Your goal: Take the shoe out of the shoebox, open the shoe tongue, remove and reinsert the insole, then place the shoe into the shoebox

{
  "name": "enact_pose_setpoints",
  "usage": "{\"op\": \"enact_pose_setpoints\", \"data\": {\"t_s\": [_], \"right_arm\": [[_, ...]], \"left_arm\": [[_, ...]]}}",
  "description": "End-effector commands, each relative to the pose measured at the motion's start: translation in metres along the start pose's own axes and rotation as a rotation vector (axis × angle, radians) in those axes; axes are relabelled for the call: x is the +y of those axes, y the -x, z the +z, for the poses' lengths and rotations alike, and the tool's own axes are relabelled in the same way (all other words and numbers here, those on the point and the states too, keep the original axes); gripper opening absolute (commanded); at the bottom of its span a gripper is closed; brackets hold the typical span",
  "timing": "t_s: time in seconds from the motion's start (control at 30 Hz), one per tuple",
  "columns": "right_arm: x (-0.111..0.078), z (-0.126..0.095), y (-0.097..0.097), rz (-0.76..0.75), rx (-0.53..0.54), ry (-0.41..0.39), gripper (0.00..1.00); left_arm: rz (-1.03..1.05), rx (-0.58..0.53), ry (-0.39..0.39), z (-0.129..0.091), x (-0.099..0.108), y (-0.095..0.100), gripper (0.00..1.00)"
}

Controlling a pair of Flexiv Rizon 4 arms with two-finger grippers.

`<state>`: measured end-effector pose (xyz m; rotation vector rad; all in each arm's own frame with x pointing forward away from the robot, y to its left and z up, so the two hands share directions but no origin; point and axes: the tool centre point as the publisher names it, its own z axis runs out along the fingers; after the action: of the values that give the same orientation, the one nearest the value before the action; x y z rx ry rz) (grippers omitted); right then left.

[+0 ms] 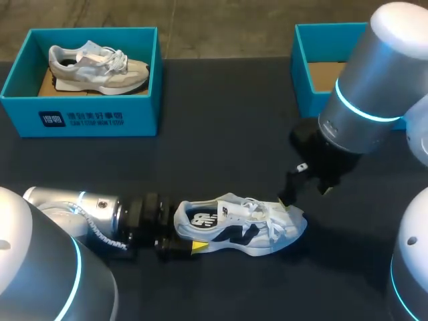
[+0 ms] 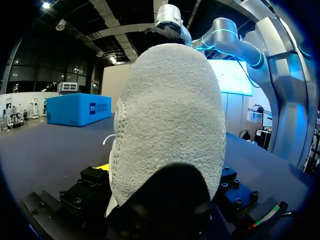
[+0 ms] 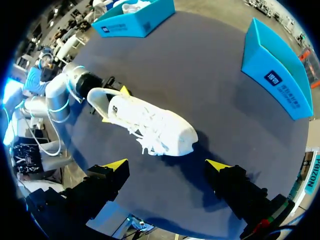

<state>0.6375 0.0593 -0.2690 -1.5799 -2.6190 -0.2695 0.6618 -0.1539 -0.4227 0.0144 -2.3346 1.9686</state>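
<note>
Pinching shoe (image 1: 241, 224) at heel with my left gripper (image 1: 176, 239), jaws clamped there; shoe lies on table (image 1: 221, 134). My right gripper (image 3: 167, 165) hovers over toe, jaws apart. Light, soft upper, stiff sole; tongue probably best pinched under laces.

White near shoe (image 1: 241, 224) with navy panels, grey-and-white far shoe (image 1: 97, 67), teal boxes (image 1: 144, 100), dark blue table (image 1: 227, 134), yellow fingertips (image 3: 116, 164), silver arms (image 1: 374, 80) with cyan rings
</note>
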Motion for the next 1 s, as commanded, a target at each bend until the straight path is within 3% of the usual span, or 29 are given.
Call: {"op": "enact_pose_setpoints", "data": {"t_s": [0.03,0.23,0.3,0.47,0.67,0.8,1.0], "right_arm": [[0.001,0.002,0.000,0.001,0.001,-0.001,1.00],[0.001,0.002,0.000,0.001,0.001,-0.001,1.00],[0.005,0.005,-0.014,0.036,-0.065,0.005,1.00],[0.012,0.014,-0.039,0.094,-0.107,0.032,1.00],[0.017,0.019,-0.061,0.179,-0.178,-0.004,1.00],[0.029,0.026,-0.069,0.221,-0.175,-0.051,1.00],[0.034,0.029,-0.072,0.232,-0.129,-0.047,1.00]], "left_arm": [[0.001,-0.004,0.000,-0.001,0.000,-0.001,0.00],[0.001,-0.004,0.000,-0.001,0.000,-0.001,0.00],[0.001,-0.004,0.000,-0.001,0.000,-0.001,0.00],[0.001,-0.004,0.000,-0.001,0.000,-0.001,0.00],[0.001,-0.004,0.000,-0.001,0.000,-0.001,0.00],[0.001,-0.004,0.000,-0.001,0.000,-0.001,0.00],[0.001,-0.004,0.000,-0.001,0.000,-0.001,0.00]]}}
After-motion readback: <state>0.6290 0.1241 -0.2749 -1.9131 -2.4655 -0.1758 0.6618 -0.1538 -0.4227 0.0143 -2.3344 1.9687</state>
